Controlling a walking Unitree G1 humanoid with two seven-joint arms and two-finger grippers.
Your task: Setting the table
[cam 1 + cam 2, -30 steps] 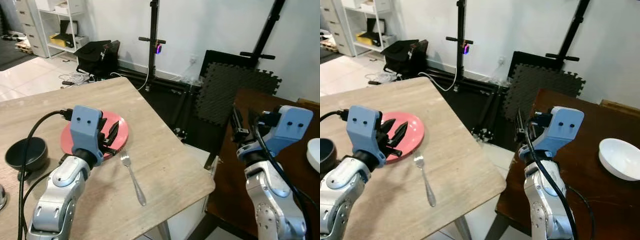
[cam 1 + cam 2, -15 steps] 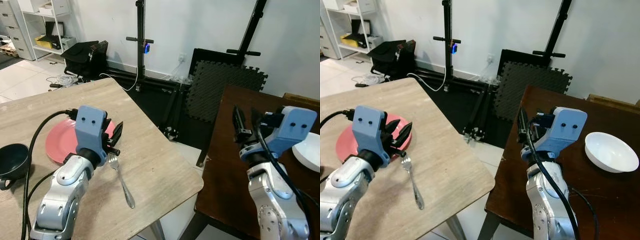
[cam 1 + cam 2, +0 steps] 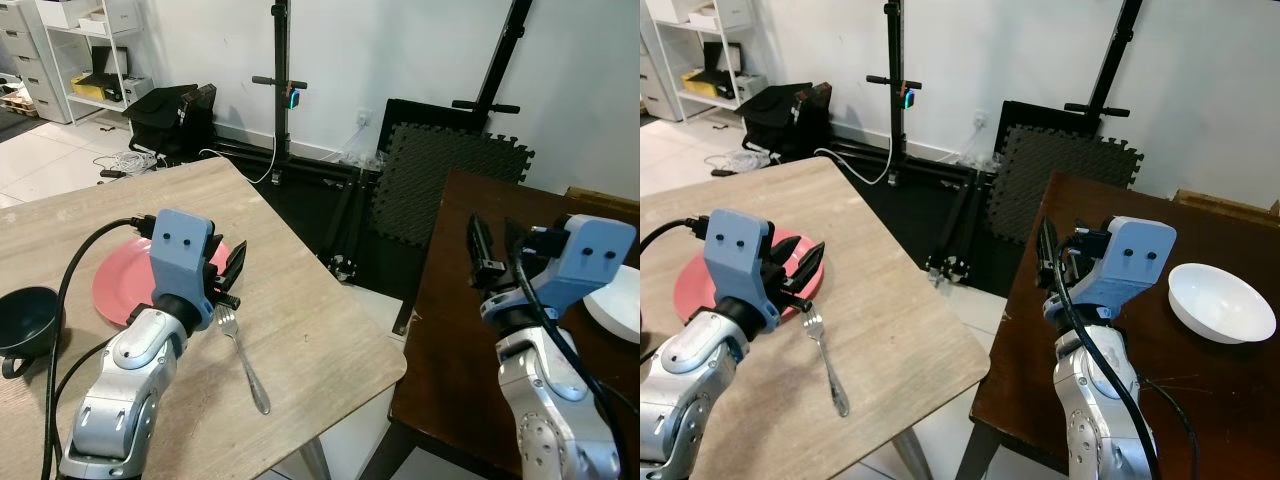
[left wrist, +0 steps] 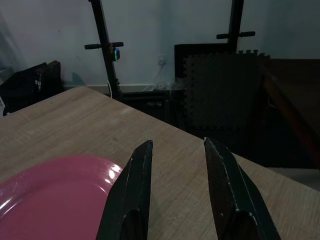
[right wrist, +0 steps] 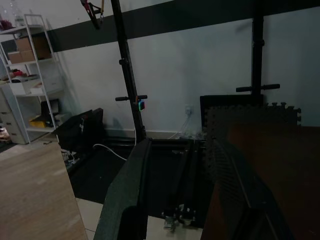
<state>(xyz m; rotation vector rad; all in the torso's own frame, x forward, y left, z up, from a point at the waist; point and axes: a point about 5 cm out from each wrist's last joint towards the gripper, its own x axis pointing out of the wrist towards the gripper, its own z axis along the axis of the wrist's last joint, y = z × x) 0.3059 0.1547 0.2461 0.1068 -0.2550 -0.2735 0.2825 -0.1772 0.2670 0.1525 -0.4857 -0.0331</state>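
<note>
The left end effector (image 3: 232, 275) hovers released, its two black fingers (image 4: 131, 190) parted and empty, over the 3 o'clock rim of the pink plate (image 3: 118, 288) on the light wooden worktop (image 3: 300, 330). One fork (image 3: 243, 357) lies just beside the plate at its 4 o'clock, tines toward the end effector. One dark cup (image 3: 28, 318) sits at the plate's 8 o'clock. The right end effector (image 3: 1049, 248) is raised over the second, dark brown worktop (image 3: 1200, 380), fingers apart and holding nothing. One white bowl (image 3: 1221, 302) rests there at its 3 o'clock. A floor gap separates the two worktops. Beyond, at 12 o'clock, stand two black stands (image 3: 279, 90), a foam mat (image 3: 445, 180) leaning on the wall, a black bag (image 3: 170, 110) and a shelf unit (image 3: 100, 50). No writing is legible
</note>
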